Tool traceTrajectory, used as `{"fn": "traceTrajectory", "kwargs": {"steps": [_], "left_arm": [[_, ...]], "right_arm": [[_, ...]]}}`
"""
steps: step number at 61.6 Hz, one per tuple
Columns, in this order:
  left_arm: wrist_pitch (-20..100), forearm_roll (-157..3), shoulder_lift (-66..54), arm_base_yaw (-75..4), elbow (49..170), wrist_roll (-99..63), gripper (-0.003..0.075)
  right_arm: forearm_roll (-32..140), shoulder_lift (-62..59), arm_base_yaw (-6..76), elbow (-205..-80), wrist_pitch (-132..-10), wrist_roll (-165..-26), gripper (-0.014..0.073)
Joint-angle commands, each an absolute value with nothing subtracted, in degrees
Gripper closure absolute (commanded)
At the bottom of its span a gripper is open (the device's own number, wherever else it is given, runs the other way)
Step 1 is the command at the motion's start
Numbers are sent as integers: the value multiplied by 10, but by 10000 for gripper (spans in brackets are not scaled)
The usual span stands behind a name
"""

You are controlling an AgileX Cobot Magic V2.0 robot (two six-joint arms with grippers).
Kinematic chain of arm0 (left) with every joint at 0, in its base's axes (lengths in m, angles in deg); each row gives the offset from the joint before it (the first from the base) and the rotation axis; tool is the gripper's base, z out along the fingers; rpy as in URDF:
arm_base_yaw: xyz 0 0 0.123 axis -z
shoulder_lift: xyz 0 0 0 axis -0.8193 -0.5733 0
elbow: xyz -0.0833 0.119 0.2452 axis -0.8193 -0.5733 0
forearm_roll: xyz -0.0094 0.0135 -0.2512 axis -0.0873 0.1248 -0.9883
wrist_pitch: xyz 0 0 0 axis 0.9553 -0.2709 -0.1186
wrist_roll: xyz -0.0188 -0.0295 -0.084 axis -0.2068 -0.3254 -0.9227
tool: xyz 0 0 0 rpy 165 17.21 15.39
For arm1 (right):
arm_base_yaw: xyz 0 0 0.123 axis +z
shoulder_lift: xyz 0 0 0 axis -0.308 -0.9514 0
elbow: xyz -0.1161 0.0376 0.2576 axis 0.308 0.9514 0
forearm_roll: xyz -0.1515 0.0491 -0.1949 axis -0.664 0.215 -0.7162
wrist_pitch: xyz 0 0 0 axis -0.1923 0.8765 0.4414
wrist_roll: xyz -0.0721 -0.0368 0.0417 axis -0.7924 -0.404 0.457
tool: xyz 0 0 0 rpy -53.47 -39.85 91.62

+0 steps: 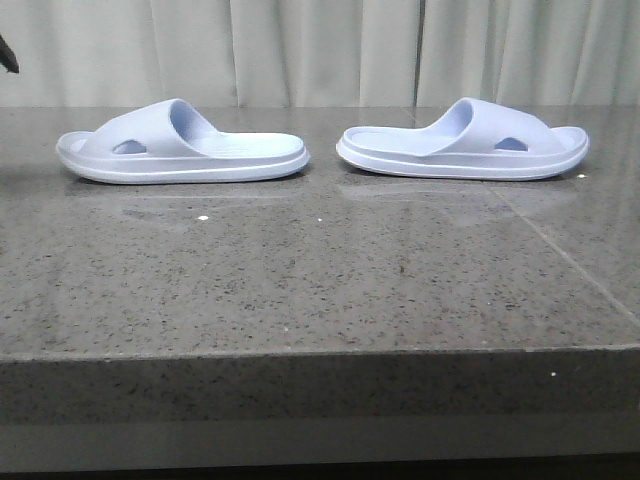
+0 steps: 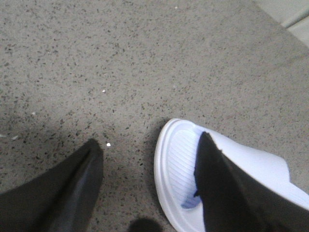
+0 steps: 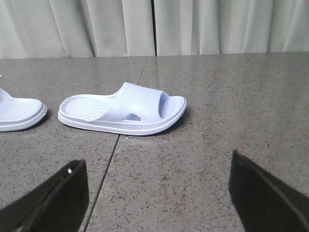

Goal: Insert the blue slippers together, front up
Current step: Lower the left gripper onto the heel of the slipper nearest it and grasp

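Observation:
Two pale blue slippers lie sole down on the grey stone table, end to end. The left slipper [image 1: 180, 150] has its strap toward the left, and the right slipper [image 1: 465, 145] has its strap toward the right. In the left wrist view my left gripper [image 2: 149, 140] is open and empty above the table. One finger [image 2: 227, 193] overlaps one end of the left slipper [image 2: 176, 162]; the front view shows nothing touching it. My right gripper [image 3: 157, 162] is open and empty, well short of the right slipper [image 3: 125, 113]. The left slipper's end [image 3: 19, 113] shows beside it.
A pale curtain [image 1: 320, 50] hangs behind the table. The table's front edge [image 1: 320, 352] runs across the front view. A thin seam [image 3: 108, 164] crosses the stone under the right gripper. A dark bit of the left arm [image 1: 8, 55] shows at the upper left.

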State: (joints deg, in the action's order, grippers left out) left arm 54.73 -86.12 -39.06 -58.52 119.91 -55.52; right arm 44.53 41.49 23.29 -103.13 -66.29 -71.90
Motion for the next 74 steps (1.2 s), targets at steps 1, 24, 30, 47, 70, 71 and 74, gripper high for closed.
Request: {"fn": "traceTrajectory", "kwargs": {"steps": [1, 24, 30, 47, 70, 71, 74], "left_arm": [[564, -953, -391, -601, 1234, -459, 416], [738, -1181, -515, -650, 1293, -218, 425], [756, -1181, -538, -650, 1309, -206, 426], [774, -1182, -573, -649, 1324, -196, 426], [831, -1203, -611, -649, 1324, -149, 426], [833, -1203, -614, -649, 1324, -149, 426], [836, -1205, -623, -649, 1324, -149, 426]], "right_arm": [[438, 405, 232, -1052, -706, -721, -17], [438, 405, 232, -1052, -706, -721, -17], [438, 405, 232, -1052, -706, -721, -17], [438, 405, 232, -1052, -706, -721, -17], [438, 405, 232, -1052, -706, -721, -17], [438, 405, 232, -1052, -706, -721, -17], [438, 405, 232, -1052, -706, -721, -17]]}}
